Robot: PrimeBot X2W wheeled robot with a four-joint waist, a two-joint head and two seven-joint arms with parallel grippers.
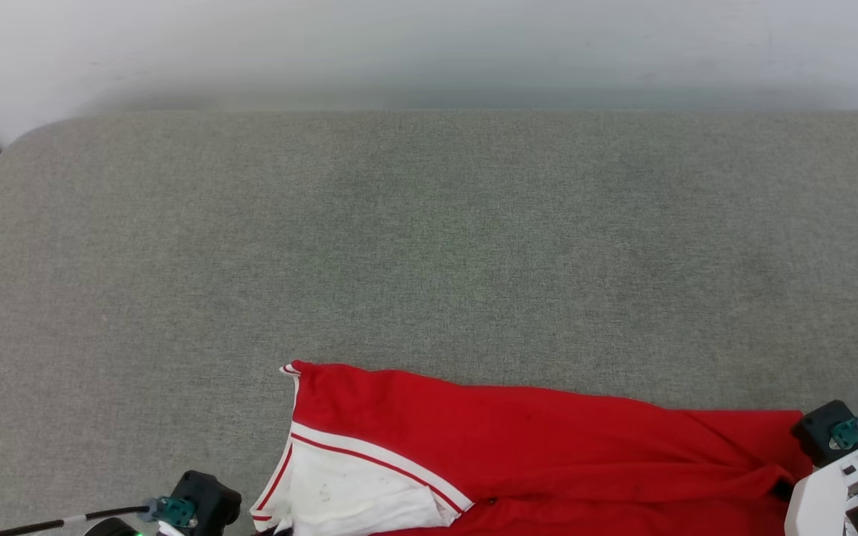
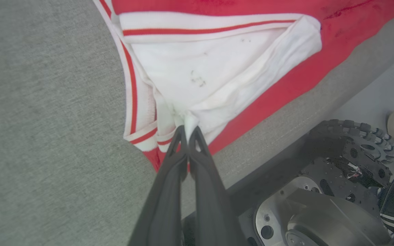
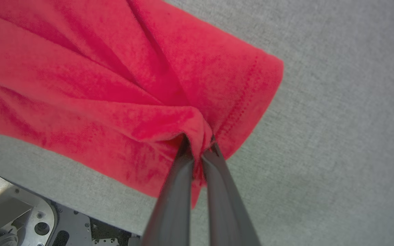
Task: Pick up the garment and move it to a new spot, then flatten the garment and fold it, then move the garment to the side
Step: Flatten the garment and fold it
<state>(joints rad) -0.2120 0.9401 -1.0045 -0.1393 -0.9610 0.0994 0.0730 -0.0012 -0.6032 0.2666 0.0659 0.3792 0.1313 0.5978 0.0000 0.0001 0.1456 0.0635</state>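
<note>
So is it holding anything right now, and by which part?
Yes, the garment: left gripper pinches its white sleeve, right gripper pinches its red hem edge.

Worktop (image 1: 429, 246): broad padded surface covered in grey woven fabric, its far left corner rounded, its far edge meeting a pale wall (image 1: 429, 52). One item lying on it: garment (image 1: 518, 439), red, spread along the near edge from the middle to the near right, the cloth drawn into long creases that run left to right. At the garment's left end is a white sleeve (image 1: 354, 491), edged with red-and-white striped trim and bearing a few small dark marks.
</note>
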